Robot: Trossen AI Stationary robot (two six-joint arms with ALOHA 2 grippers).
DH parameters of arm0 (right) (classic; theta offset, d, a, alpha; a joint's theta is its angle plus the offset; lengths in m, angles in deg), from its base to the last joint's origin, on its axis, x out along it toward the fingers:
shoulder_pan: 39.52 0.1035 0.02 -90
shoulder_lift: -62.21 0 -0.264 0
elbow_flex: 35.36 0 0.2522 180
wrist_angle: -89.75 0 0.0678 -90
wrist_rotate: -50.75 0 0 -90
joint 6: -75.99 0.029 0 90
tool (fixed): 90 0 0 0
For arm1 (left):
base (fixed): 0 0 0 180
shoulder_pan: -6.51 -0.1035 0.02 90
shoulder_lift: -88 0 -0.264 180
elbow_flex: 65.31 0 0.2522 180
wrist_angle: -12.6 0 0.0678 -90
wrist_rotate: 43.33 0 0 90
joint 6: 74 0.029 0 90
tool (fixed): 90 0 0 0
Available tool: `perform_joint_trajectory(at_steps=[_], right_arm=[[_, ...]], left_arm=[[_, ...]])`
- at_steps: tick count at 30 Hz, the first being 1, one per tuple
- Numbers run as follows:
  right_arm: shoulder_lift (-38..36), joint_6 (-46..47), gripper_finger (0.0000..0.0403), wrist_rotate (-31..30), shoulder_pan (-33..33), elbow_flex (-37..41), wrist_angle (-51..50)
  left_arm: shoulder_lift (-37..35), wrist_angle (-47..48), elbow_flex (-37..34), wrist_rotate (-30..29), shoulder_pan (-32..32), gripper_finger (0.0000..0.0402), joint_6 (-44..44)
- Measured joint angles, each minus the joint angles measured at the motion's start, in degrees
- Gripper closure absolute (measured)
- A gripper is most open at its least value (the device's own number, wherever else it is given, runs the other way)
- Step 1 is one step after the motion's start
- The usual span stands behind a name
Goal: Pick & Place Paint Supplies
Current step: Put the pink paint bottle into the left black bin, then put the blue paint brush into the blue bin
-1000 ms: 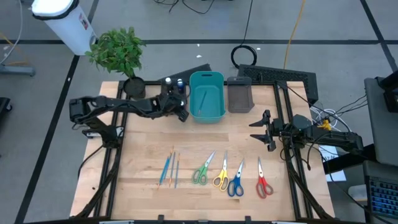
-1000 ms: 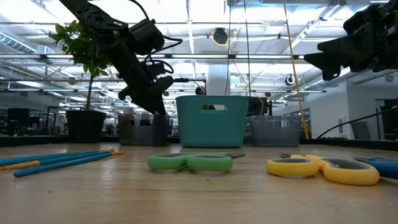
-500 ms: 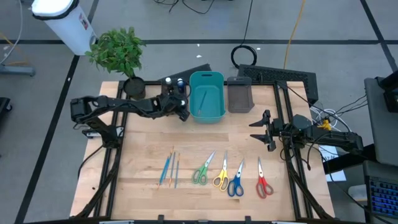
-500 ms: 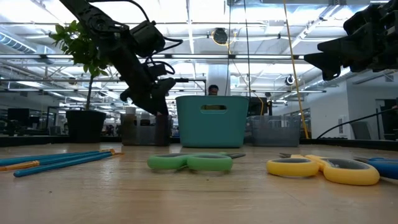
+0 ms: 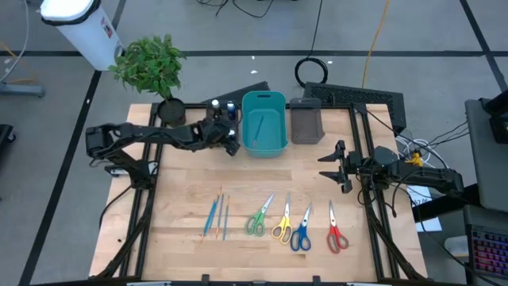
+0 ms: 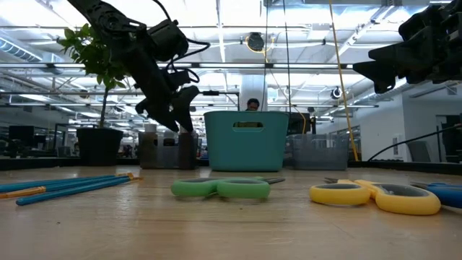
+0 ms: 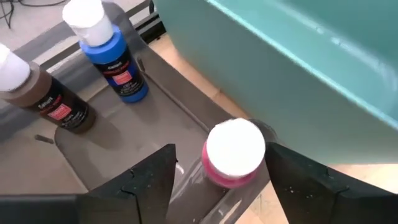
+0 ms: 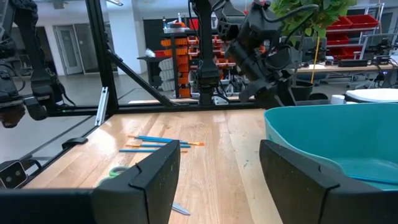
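Left gripper point(image 7: 217, 180) spread, released, astride white-capped pink bottle point(image 7: 234, 151) stood in grey bin point(image 7: 118, 124) beside teal bin point(image 5: 263, 123) | right gripper point(image 5: 336, 168) open, idle right of teal bin | scissors point(image 5: 259, 216), brushes point(image 5: 216, 214) unsorted near table front

Bright, even overhead light floods the bench point(image 5: 262, 183), shadows soft; ceiling strip lights point(image 6: 216, 29) glare in the low view, where the near green scissors point(image 6: 220, 189) blur.
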Motion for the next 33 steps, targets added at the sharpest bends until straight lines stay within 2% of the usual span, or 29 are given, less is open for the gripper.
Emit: perform_joint_trajectory(at_steps=[10, 18, 21, 27, 33], right_arm=[[0.0, 0.0, 0.019, 0.0, -0.01, 0.0, 0.0], [-0.01, 0.0, 0.019, 0.0, 0.01, 0.01, 0.0], [0.01, 0.0, 0.019, 0.0, -0.01, 0.01, 0.0], [-0.01, 0.0, 0.019, 0.0, 0.01, -0.01, 0.0], [-0.01, 0.0, 0.019, 0.0, -0.02, 0.01, 0.0]], left_arm=[[-1.83, 0.55, 0.09, -0.05, -0.1, 0.0141, 2.11], [-7.64, 0.56, 0.02, -0.16, -0.09, 0.0144, 2.93], [-10.42, -0.18, 0.07, -0.08, 0.68, 0.0142, 0.78], [-14.92, -0.56, 0.09, 4.93, 3.78, 0.0148, -0.46], [-18.16, 0.29, 0.09, 10.19, 10.27, 0.0151, -1.77]])
